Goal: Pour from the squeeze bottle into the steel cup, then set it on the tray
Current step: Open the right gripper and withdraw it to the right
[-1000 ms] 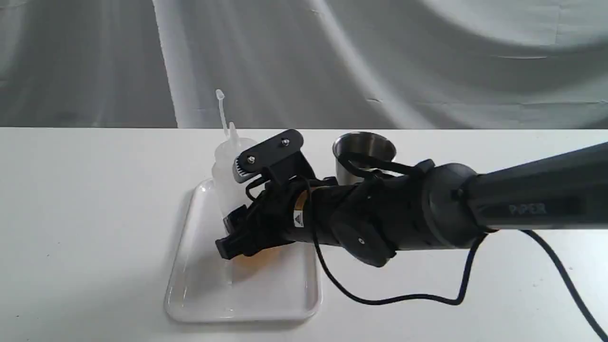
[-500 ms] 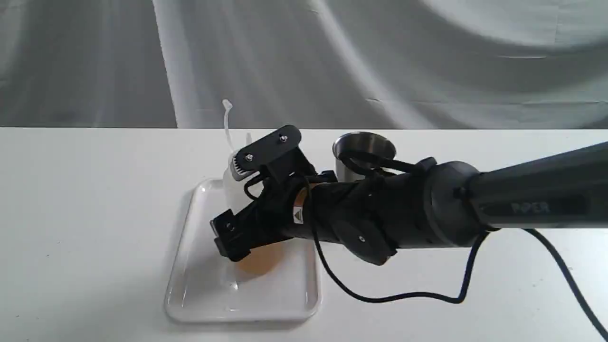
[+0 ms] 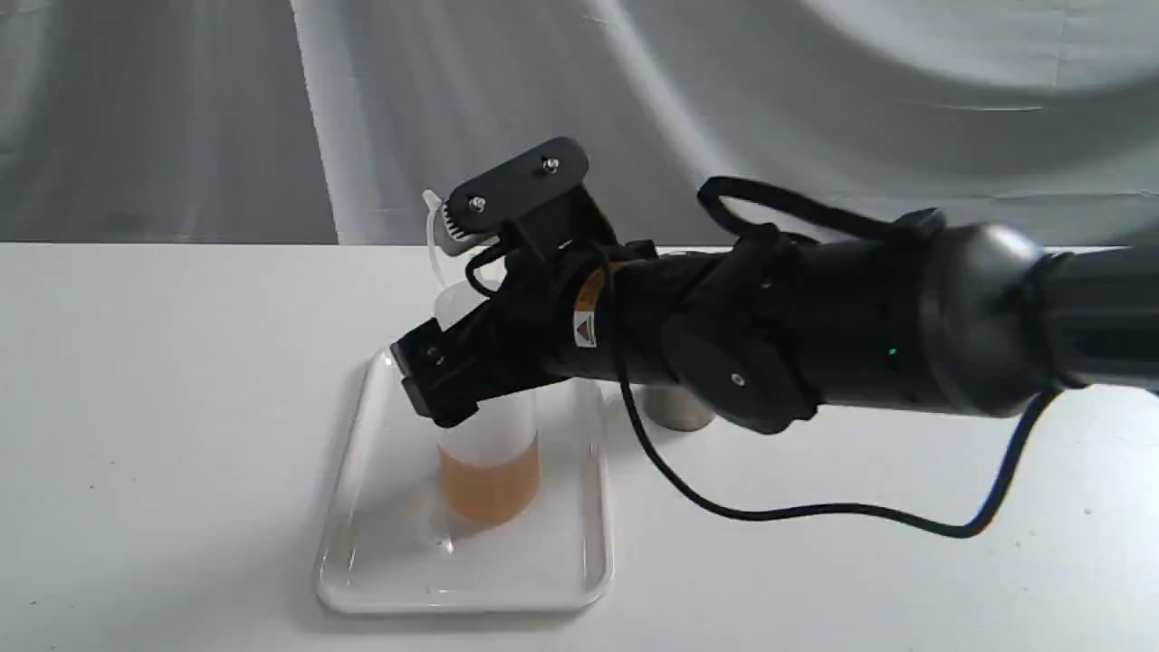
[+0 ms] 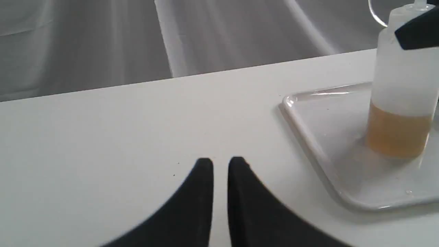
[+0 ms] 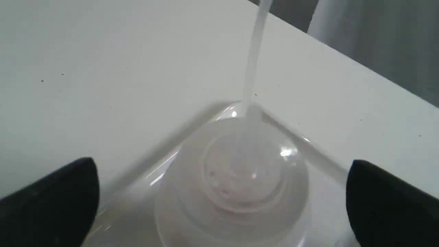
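Right gripper has lifted off the squeeze bottle, fingers spread wide. Bottle's upright on the tray now. Left gripper has its fingers nearly touching.

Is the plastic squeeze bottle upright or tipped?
Upright: the translucent squeeze bottle with amber liquid stands on the glossy white tray, liquid line level.

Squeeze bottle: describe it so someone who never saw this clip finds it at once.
On the white table, find the glossy white tray. Standing upright on it is the squeeze bottle: translucent plastic, amber liquid at the bottom, unlike the grey steel cup off the tray.
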Controlling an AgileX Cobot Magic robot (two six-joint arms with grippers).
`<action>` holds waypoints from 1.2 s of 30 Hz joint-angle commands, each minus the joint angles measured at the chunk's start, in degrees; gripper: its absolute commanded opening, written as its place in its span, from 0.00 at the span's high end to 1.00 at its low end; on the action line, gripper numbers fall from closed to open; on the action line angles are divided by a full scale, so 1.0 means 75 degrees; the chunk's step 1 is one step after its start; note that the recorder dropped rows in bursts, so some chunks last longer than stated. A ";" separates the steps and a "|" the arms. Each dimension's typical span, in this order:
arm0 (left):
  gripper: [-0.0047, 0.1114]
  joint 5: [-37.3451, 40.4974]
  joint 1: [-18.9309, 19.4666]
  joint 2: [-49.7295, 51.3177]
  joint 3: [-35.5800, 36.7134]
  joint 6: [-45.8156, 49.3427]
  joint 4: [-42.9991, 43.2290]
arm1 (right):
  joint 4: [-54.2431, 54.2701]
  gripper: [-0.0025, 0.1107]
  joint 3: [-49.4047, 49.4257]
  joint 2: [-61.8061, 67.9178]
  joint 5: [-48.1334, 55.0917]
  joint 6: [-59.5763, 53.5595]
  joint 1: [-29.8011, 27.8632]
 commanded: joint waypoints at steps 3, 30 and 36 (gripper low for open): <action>0.89 -0.0050 -0.0024 -0.0038 0.0034 -0.0013 0.0022 | -0.0338 0.13 0.0406 -0.1060 0.0197 0.0275 0.0019; 0.89 -0.0050 -0.0024 -0.0038 0.0034 -0.0013 0.0022 | -0.0324 0.90 0.5560 -0.9693 0.0520 0.1575 0.0038; 0.89 -0.0050 -0.0024 -0.0038 0.0034 -0.0013 0.0022 | 0.0478 0.98 0.5853 -1.0556 0.2271 0.1609 0.0038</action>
